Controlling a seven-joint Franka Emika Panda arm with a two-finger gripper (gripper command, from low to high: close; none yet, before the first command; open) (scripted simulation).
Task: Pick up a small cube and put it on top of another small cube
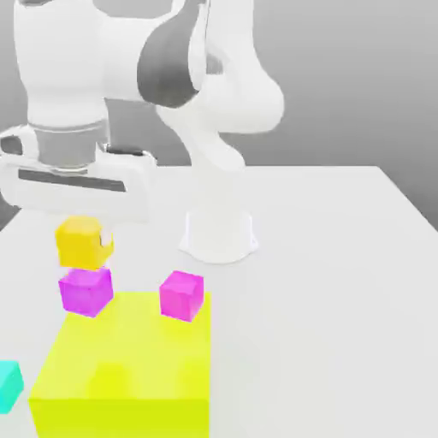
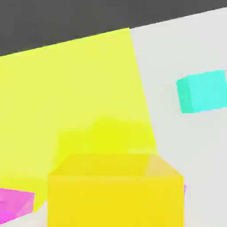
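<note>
Yellow-orange cube (image 1: 81, 243) gripped by the closed pincer (image 1: 83, 235), directly above the purple cube (image 1: 86, 292), pink cube (image 1: 181, 296) near the yellow block (image 1: 137, 351)

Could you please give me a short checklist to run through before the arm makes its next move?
1. Yellow-orange cube held by the hand: ok, it hangs right under it, above the table.
2. Yellow-orange cube lined up over the violet cube: ok from the exterior view, roughly above it.
3. Yellow-orange cube resting on the violet cube: cannot tell, a small gap or contact is hard to judge.
4. Pink cube out of the way: ok, it stands apart, to the exterior view's right.
5. Teal cube away from the stack: ok, well apart.
</note>
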